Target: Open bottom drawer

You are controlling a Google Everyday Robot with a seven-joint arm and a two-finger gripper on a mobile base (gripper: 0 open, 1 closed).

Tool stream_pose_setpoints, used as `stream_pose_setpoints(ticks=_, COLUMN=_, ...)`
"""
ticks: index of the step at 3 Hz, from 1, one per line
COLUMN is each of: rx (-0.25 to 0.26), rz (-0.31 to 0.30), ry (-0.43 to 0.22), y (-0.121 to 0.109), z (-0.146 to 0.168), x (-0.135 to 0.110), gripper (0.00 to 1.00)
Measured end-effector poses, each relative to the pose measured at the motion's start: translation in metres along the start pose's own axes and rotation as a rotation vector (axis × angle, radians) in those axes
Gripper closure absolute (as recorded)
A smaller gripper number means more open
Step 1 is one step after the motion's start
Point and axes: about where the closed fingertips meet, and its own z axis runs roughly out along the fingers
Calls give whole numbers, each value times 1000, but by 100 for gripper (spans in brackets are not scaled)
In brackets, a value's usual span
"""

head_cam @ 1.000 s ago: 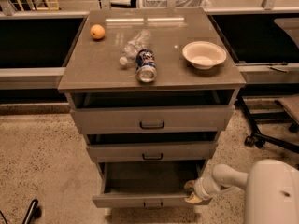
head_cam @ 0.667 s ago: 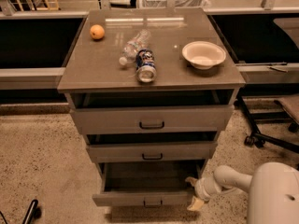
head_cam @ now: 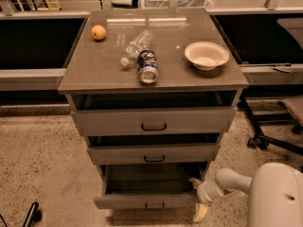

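Observation:
The bottom drawer (head_cam: 128, 202) of the grey cabinet is pulled out well past the two above it, and its dark inside shows. Its small dark pull (head_cam: 154, 205) sits at the centre of the front. My gripper (head_cam: 198, 197) is at the right end of that drawer front, low on the right side of the cabinet. Its fingers are spread. One fingertip (head_cam: 194, 181) is just behind the front panel and the other (head_cam: 200, 213) is in front of it, near the floor. My white arm (head_cam: 232, 179) reaches in from the right.
The top drawer (head_cam: 154, 121) and middle drawer (head_cam: 154, 153) stand slightly ajar. An orange (head_cam: 98, 32), a plastic bottle (head_cam: 136, 46), a can (head_cam: 148, 66) and a white bowl (head_cam: 206, 56) lie on the tabletop. A chair base (head_cam: 270, 136) stands to the right. My white body (head_cam: 277, 195) fills the lower right.
My gripper has opened wider at the drawer's right end. The bottom drawer stays pulled out about as far as before.

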Motion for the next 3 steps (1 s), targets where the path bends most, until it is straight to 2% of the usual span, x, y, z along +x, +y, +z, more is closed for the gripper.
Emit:
stream_pose_setpoints(ticks=1, rx=-79, rz=-14, ry=18, y=23, z=8, x=-1, gripper=0)
stream_pose_setpoints(ticks=2, rx=-143, rz=-45, ry=65, y=45, z=11, x=-8, gripper=19)
stream_pose_setpoints(ticks=3, rx=-198, rz=-69, ry=60, y=65, z=14, x=-16, gripper=42)
